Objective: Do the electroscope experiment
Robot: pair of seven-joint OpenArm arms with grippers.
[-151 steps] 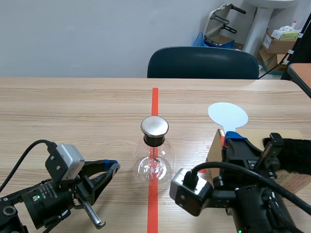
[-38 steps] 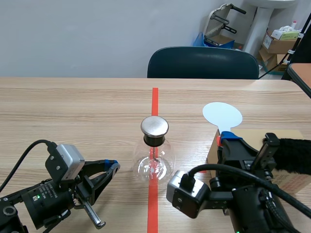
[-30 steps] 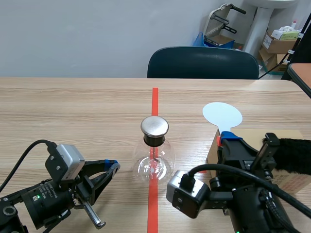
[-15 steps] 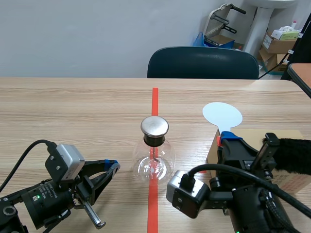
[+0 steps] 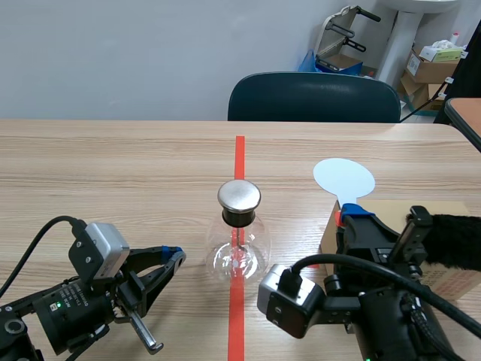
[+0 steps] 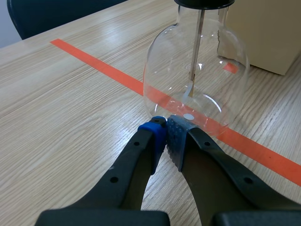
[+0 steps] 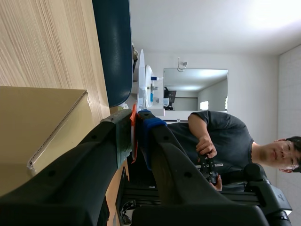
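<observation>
Right gripper [image 5: 352,214] clamped on paddle [image 5: 343,179] handle, left gripper [image 6: 165,133] closed empty; swing paddle toward 9 o'clock to metal cap [image 5: 239,195], slow and level, don't knock flask [image 5: 239,254]

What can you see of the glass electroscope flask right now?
The clear round glass electroscope flask stands upright on the orange-red tape line at mid-table. A black collar rings its neck, topped by a shiny metal disc cap; a thin metal rod hangs inside. The left gripper, jaws shut, points at its base, apart from it.
</observation>
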